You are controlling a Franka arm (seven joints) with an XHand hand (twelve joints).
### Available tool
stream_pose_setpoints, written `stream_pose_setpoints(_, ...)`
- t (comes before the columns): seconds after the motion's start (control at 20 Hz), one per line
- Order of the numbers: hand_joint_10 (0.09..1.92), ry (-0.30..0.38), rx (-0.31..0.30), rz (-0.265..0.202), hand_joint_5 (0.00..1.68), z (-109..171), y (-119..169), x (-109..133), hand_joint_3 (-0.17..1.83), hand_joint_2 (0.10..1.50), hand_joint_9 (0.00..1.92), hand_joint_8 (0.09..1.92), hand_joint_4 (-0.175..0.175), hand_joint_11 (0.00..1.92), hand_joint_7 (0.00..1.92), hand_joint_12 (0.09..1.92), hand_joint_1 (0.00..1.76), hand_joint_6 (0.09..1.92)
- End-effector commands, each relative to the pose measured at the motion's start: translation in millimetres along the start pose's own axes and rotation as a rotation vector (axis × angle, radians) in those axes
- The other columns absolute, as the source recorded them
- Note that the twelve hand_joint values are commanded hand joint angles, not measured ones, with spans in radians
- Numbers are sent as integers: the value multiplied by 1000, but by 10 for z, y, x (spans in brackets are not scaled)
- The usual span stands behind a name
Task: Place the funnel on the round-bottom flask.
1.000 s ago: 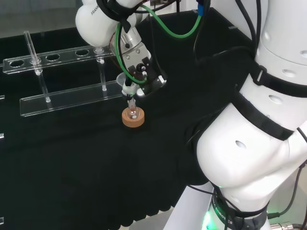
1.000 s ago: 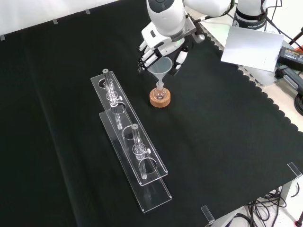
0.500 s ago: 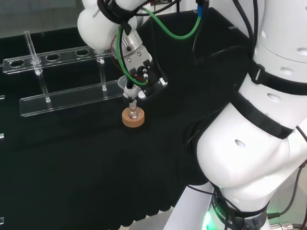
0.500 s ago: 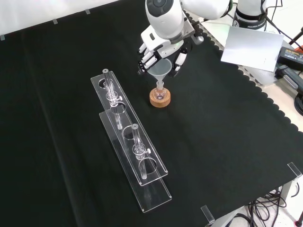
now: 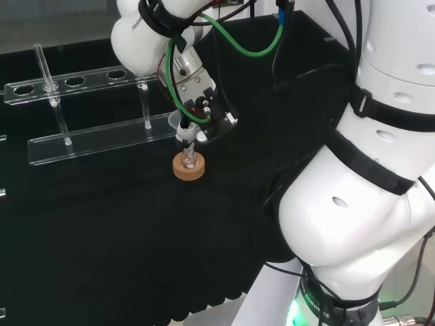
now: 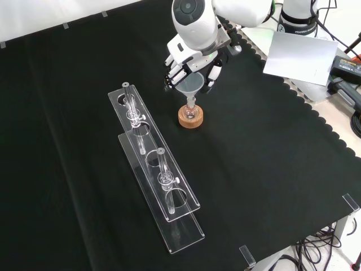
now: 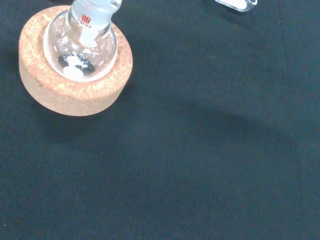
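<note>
Seating step: hand [image 6: 194,59] fingers curled round funnel [image 6: 190,84], stem at neck of round-bottom flask [image 6: 190,112] on cork ring [image 6: 190,118], 3 o'clock of test-tube rack [image 6: 152,169]. Next, prob.: ease straight down, let go.

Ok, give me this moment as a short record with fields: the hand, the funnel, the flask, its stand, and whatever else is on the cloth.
hand: fingers curled round the funnel's rim
funnel: clear, upright, stem pointing down into the flask's neck
round-bottom flask: small, clear glass, upright
stand: cork ring under the flask, on the black cloth
other ware: clear test tube rack, left of the flask in the front view
</note>
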State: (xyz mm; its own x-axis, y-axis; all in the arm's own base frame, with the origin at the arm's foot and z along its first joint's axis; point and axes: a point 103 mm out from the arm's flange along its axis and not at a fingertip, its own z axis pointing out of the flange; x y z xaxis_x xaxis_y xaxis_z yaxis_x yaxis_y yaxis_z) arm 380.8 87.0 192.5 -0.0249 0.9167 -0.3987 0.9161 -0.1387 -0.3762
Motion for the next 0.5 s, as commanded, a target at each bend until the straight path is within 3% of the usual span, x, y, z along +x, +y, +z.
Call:
stream_pose_setpoints(0.05, 480, -19, -2, 2, 513, -8, 1, 44, -175, 1119, 738, 665, -12, 513, 427, 1317, 803, 87)
stream_pose_setpoints(0.5, 502, -28, 5, -2, 498, 0, 17, 52, -175, 1118, 704, 684, -15, 501, 387, 1323, 803, 87)
